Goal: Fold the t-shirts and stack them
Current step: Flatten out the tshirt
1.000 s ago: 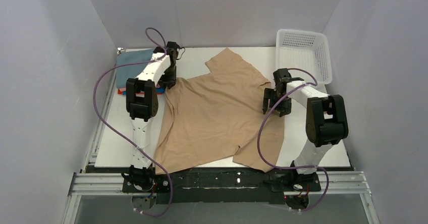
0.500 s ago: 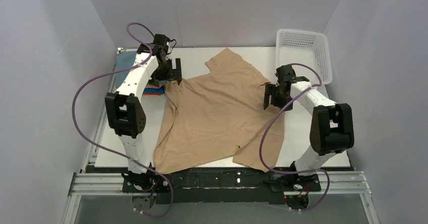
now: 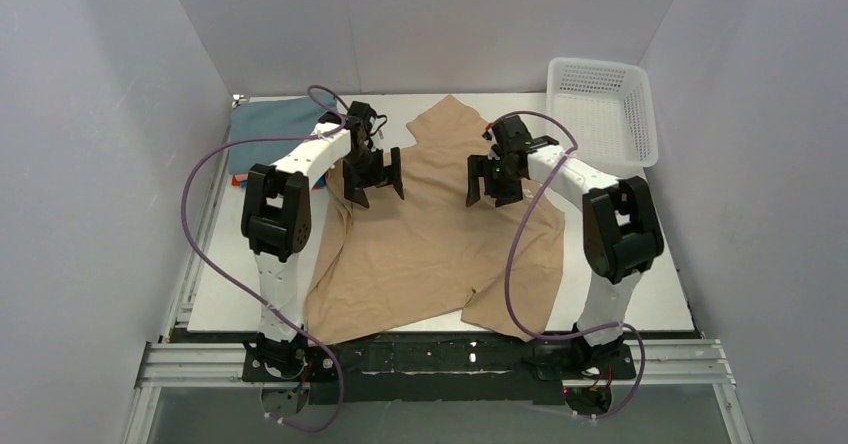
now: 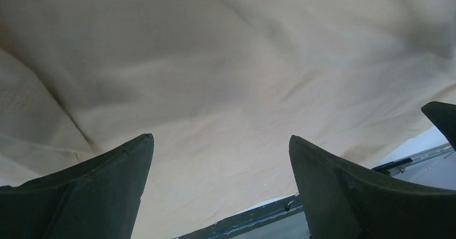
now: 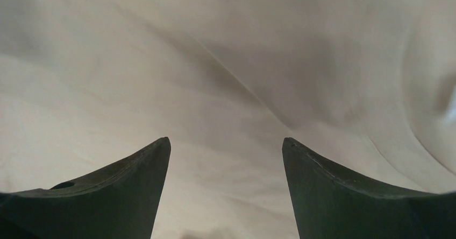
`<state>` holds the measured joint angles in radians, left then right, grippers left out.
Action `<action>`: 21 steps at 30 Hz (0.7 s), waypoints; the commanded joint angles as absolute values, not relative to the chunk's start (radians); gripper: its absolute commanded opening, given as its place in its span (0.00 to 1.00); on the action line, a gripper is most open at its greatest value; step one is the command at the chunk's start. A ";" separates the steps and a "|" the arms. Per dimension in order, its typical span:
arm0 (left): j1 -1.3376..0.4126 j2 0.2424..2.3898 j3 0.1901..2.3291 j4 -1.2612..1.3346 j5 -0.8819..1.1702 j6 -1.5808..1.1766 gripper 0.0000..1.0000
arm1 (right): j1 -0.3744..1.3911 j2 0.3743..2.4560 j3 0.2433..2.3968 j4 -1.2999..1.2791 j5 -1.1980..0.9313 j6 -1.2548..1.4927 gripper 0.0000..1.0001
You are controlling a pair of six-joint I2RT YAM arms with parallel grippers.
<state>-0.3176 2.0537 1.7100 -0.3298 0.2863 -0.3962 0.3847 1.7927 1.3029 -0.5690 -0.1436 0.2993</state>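
Note:
A tan-beige t-shirt (image 3: 440,239) lies spread and rumpled across the middle of the table, one sleeve pointing to the back. My left gripper (image 3: 377,186) hovers over its back left corner, open, with only cloth below the fingers (image 4: 220,137). Over the shirt's upper right part, my right gripper (image 3: 490,192) is open too, and nothing sits between its fingers (image 5: 226,139). Both wrist views are filled with tan cloth (image 5: 215,61). A grey-blue t-shirt (image 3: 272,124) lies folded at the back left, partly behind the left arm.
A white lattice basket (image 3: 603,104) stands at the back right corner. White walls close in the table on three sides. The shirt's front edge hangs partly over the table's dark front rail (image 3: 430,352). Purple cables loop off both arms.
The left gripper has opened and swung right from the shirt's left edge to above the shirt. The right gripper has moved left from the shirt's right edge to above the shirt's upper middle.

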 commanded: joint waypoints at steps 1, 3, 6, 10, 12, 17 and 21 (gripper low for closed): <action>-0.317 2.092 1.712 -0.441 0.284 -0.417 0.98 | 0.409 1.914 1.412 -0.570 -0.185 0.369 0.84; -0.316 2.108 1.705 -0.448 0.248 -0.412 0.98 | 0.408 1.935 1.402 -0.575 -0.170 0.386 0.84; -0.317 2.140 1.712 -0.470 0.213 -0.404 0.98 | 0.395 1.930 1.345 -0.574 -0.154 0.405 0.84; -0.320 2.182 1.731 -0.484 0.229 -0.412 0.98 | 0.337 1.848 1.217 -0.559 -0.153 0.442 0.84; -0.333 2.194 1.744 -0.483 0.235 -0.408 0.98 | 0.295 1.787 1.146 -0.542 -0.179 0.442 0.83; -0.389 2.229 1.793 -0.492 0.234 -0.390 0.98 | 0.214 1.679 1.019 -0.549 -0.212 0.419 0.83; -0.398 2.268 1.864 -0.566 0.124 -0.352 0.98 | 0.194 1.635 0.968 -0.555 -0.190 0.408 0.83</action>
